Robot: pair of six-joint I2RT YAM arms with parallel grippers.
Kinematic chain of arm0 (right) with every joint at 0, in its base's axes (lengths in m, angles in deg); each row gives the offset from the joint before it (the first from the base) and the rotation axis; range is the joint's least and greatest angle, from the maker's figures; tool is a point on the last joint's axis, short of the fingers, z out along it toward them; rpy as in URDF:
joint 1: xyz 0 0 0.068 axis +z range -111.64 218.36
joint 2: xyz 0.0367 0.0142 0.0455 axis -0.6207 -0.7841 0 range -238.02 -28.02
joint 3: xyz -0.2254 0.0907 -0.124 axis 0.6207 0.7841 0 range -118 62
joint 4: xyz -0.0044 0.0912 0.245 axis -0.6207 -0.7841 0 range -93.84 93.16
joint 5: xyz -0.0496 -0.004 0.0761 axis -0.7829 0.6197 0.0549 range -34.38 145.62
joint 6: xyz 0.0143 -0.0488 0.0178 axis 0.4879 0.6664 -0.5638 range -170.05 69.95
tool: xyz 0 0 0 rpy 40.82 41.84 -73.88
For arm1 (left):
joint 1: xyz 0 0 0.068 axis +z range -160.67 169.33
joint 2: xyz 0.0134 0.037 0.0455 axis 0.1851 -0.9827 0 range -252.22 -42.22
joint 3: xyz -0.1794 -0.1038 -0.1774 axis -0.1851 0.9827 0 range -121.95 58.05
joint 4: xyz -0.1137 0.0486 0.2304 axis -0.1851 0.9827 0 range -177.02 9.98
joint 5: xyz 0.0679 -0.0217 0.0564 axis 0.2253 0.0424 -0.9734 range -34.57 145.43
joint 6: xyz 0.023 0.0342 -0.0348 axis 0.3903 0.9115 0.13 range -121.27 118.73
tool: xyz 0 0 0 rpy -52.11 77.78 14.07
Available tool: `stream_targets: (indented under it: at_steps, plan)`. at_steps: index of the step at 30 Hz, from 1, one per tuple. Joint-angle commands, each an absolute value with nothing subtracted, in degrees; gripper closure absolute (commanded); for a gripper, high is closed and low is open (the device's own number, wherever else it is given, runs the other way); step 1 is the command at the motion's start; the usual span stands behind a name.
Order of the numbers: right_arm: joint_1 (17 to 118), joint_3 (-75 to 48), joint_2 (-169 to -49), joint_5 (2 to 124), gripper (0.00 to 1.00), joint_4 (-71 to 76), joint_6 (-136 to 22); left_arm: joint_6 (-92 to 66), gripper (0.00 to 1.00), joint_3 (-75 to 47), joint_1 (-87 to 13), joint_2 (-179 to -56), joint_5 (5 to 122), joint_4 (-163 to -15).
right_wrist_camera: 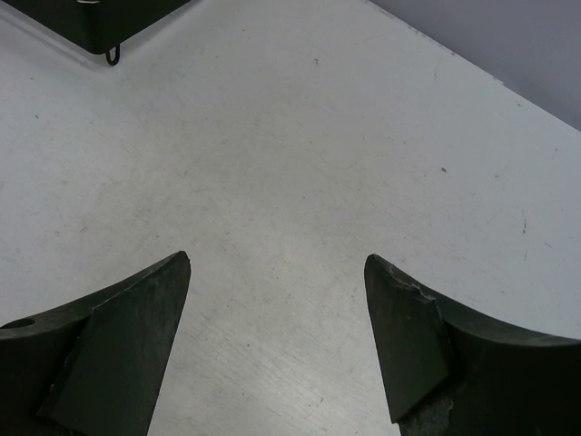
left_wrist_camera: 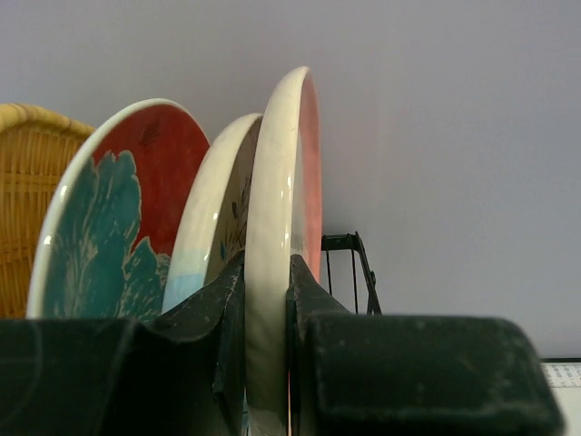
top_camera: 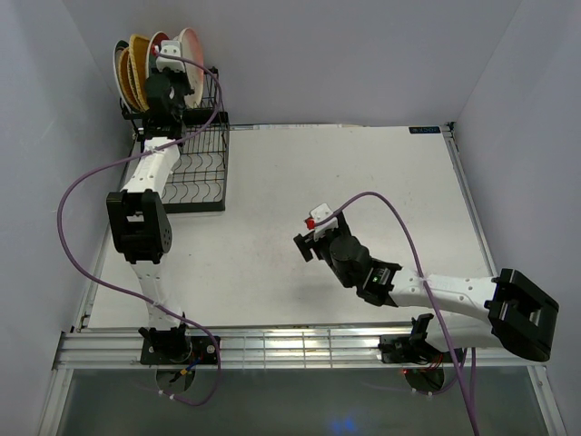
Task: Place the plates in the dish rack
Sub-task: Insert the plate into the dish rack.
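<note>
The black wire dish rack (top_camera: 201,173) stands at the table's far left corner. Several plates stand on edge in its raised upper basket. From left to right in the left wrist view they are a woven orange-yellow plate (left_wrist_camera: 23,200), a red-teal floral plate (left_wrist_camera: 118,209), a cream-blue plate (left_wrist_camera: 218,213) and a cream-pink plate (left_wrist_camera: 277,182). My left gripper (left_wrist_camera: 266,268) is shut on the cream-pink plate's rim, holding it upright at the right end of the row (top_camera: 189,47). My right gripper (top_camera: 309,241) hangs open over the bare middle of the table (right_wrist_camera: 290,136), holding nothing.
The rack's lower slotted section lies in front of the basket with its slots bare. A corner of the rack (right_wrist_camera: 109,27) shows at the top left of the right wrist view. Grey walls close in the table on the left, back and right.
</note>
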State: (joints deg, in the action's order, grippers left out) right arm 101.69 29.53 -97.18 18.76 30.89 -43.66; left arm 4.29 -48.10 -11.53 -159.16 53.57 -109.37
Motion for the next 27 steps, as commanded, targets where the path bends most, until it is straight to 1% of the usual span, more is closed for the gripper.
stream_targets:
  at_steps: [1, 21, 26, 27]
  plan:
    - [101.38, 26.66, -97.89, 18.71, 0.17, 32.26, -44.16, 5.06, 1.0, -48.65, -11.28, -157.35, 53.94, -118.48]
    - [101.38, 25.43, -99.3, 18.8, 0.17, 31.73, -44.07, 2.33, 1.0, -43.73, -11.19, -157.53, 54.73, -119.18]
    - [101.38, 25.61, -98.94, 18.8, 0.17, 31.64, -44.07, 1.37, 0.89, -41.62, -11.19, -156.83, 55.35, -119.27]
    - [101.38, 25.7, -98.94, 18.8, 0.17, 31.64, -44.07, 1.1, 0.85, -41.36, -11.28, -156.56, 55.35, -119.36]
